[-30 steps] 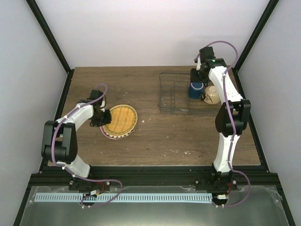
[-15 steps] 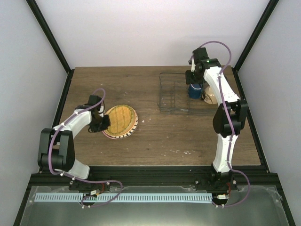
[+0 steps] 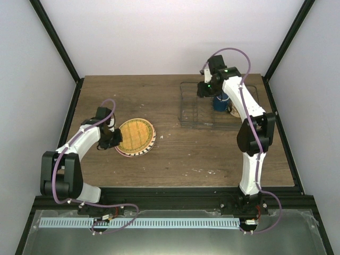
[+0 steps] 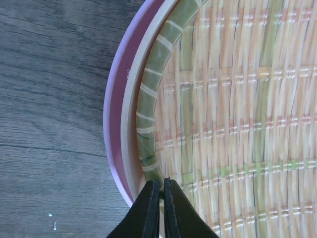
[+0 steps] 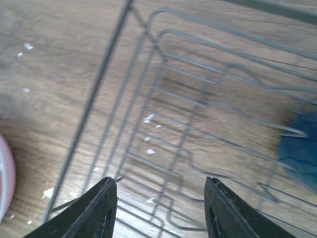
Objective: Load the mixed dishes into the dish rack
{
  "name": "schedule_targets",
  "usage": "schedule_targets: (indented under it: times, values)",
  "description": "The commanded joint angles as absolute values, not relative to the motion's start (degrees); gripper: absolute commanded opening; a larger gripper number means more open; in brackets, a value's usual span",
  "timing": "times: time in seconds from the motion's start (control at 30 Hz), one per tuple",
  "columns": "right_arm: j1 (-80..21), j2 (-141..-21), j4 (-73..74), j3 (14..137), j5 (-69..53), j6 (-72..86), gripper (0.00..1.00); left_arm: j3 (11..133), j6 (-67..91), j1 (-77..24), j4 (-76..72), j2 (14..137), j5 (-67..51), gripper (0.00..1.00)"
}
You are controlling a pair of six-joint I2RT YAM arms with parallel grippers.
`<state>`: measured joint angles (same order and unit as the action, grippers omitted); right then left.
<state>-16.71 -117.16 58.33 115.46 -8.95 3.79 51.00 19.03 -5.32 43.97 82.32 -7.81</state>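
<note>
Left end effector (image 4: 161, 181) seemingly grips yellow plate (image 4: 237, 124); right end effector (image 5: 159, 182) apart over rack (image 5: 94, 94).

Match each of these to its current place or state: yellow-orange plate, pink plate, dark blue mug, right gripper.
1. yellow-orange plate
2. pink plate
3. dark blue mug
4. right gripper

A. open above the dish rack
B. inside the dish rack
C. underneath the other plates
D. rim pinched by the left gripper

Pairs: 1-D, 2-C, 3-B, 4-A
</note>
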Motion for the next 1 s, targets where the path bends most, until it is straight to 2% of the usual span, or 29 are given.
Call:
schedule_targets:
  times: [0.0, 0.17, 0.23, 0.97]
  values:
    - [-21.2, -114.6, 58.6, 118.3, -10.9, 2.9, 0.50, 52.6, 18.1, -5.2, 44.6, 82.9, -7.2, 0.07]
    - [-21.9, -114.8, 58.7, 118.3, -9.8, 2.9, 0.50, 53.0, 18.1, -5.2, 44.7, 83.2, -6.7, 0.30]
    - [-22.0, -114.7, 58.6, 118.3, -9.2, 2.7, 0.50, 53.0, 18.0, -5.2, 44.5, 83.4, -6.4, 0.33]
    - [-22.1, -115.9, 58.7, 117.8, -7.4, 1.6, 0.50, 48.3, 19.2, -4.9, 39.3, 84.1, -7.6, 0.35]
